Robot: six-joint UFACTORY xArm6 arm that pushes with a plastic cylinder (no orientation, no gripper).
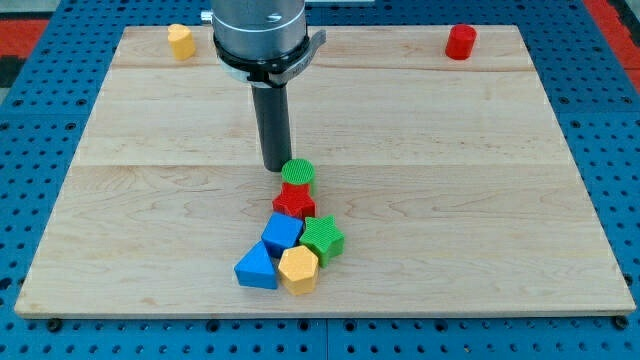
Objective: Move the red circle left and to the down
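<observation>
My tip (276, 168) carries no pincer, just a smooth dark rod beside the ribbed green circle (297, 173). The red circle (460, 42) stands at the upper right, near the pale wooden board's (480, 200) top edge, open wood around it.

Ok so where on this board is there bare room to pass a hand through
Bare wood spans the view's right, between the red circle and the green star, and the left below the yellow block. It is crowded at bottom centre: green circle, red star, blue blocks, with my tip beside the green circle.
</observation>
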